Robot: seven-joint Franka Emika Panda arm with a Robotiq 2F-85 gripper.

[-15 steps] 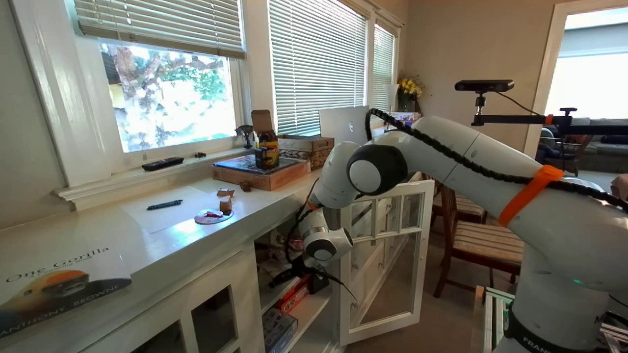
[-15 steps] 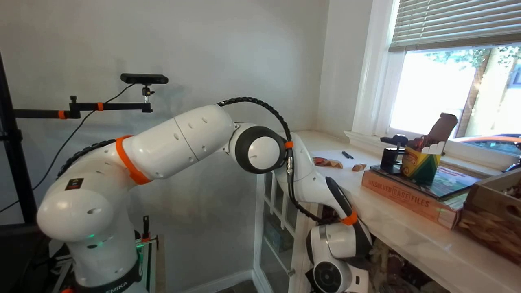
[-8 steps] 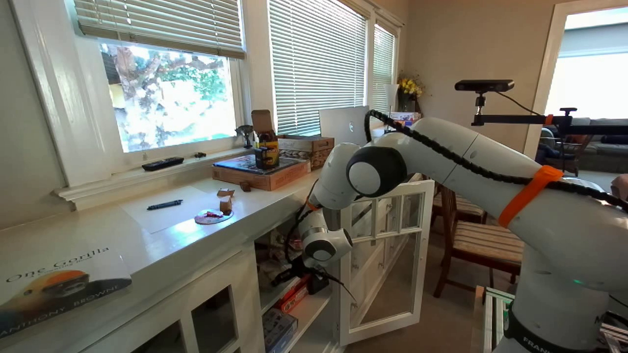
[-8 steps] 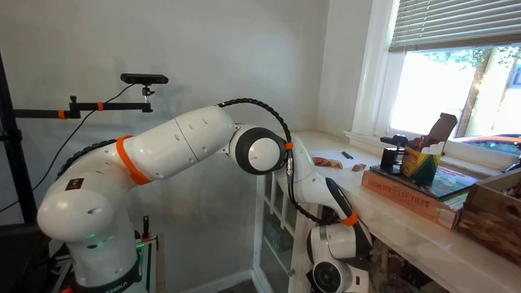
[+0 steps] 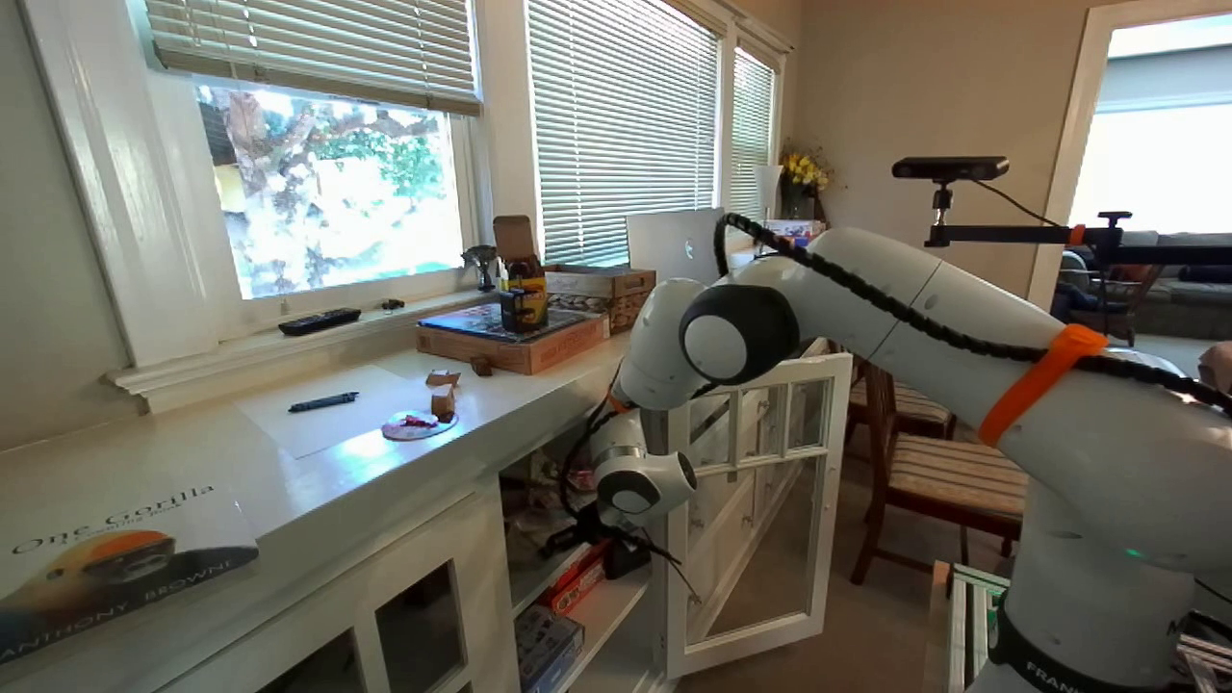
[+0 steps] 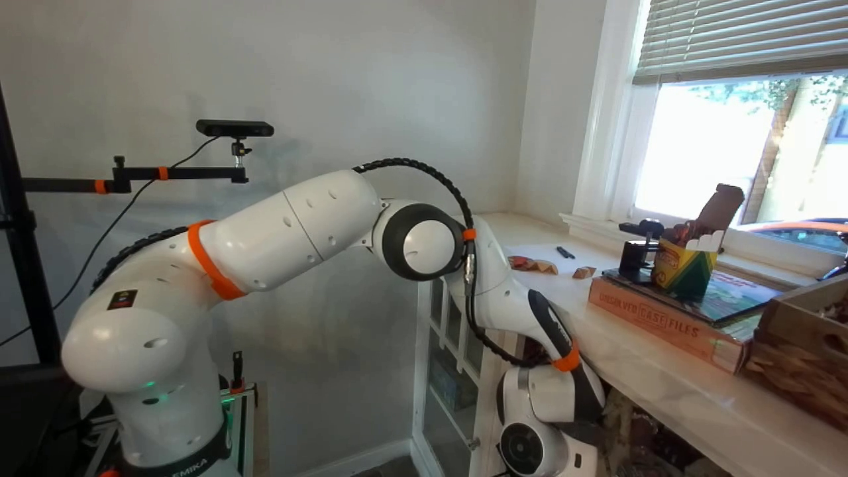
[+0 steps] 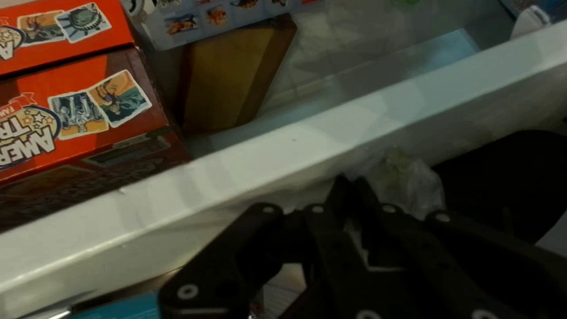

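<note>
Crumpled plastic (image 7: 412, 184) just beyond the gripper (image 7: 351, 180)

The plastic lies in the cabinet (image 5: 614, 606), beside the white shelf edge (image 7: 283, 153). The fingers are drawn close together, tips almost meeting; whether they pinch the plastic cannot be told. Two red boxes (image 7: 71, 88) show across the edge. In an exterior view, the glass door (image 5: 760, 459) is swung open, and on the counter (image 5: 173, 450) above lie a book (image 5: 125, 563), a marker (image 5: 323, 402) and paper (image 5: 308, 431).
</note>
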